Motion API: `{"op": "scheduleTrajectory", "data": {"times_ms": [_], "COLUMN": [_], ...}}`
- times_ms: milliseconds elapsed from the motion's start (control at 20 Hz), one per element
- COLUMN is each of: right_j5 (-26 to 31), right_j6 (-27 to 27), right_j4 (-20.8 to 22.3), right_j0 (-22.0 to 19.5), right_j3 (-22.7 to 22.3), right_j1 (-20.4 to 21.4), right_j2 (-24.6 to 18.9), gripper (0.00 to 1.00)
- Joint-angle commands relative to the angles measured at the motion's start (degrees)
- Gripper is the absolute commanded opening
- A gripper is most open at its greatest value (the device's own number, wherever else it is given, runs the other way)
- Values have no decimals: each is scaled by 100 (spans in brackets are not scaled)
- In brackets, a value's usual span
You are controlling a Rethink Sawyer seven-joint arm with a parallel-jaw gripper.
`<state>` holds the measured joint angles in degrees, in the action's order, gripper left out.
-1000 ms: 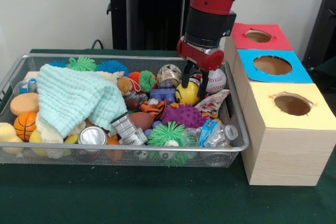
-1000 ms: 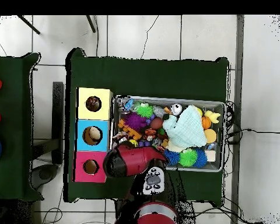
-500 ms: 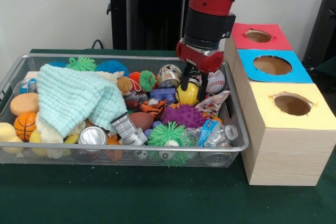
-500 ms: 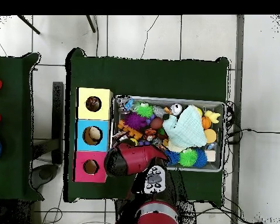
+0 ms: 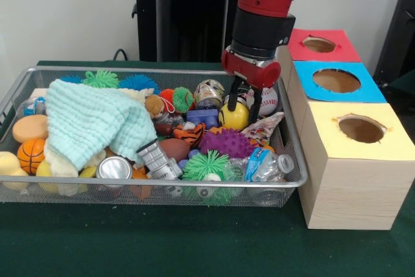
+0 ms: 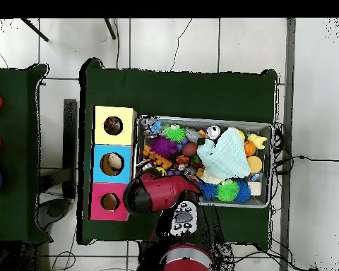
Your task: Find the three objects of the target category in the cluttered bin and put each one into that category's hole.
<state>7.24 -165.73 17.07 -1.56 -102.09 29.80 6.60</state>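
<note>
the wire bin [image 5: 288, 180] sits under the gripper [image 5: 245, 105], heaped with toys. a yellow ball [image 5: 233, 115] with dark markings lies directly below the gripper, between its two dark fingers [image 5: 232, 100], which stand apart on either side of it. a white baseball [image 5: 268, 100] with red stitching rests just behind the gripper, by the bin's wall. three boxes stand in a row beside the bin, near the gripper: the red hole [image 5: 319, 44], the blue hole [image 5: 336, 80] and the yellow hole [image 5: 360, 128], each round and cut in the top.
</note>
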Motion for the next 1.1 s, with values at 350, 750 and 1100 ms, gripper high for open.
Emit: {"op": "scheduleTrajectory", "data": {"times_ms": [350, 750, 1100], "right_j5": [704, 886, 840], "right_j6": [132, 123, -92], "right_j4": [-170, -228, -352], "right_j0": [-146, -150, 85], "right_j3": [12, 164, 466], "right_j1": [263, 274, -4], "right_j2": [-532, -557, -449], "gripper": [100, 100, 100]}}
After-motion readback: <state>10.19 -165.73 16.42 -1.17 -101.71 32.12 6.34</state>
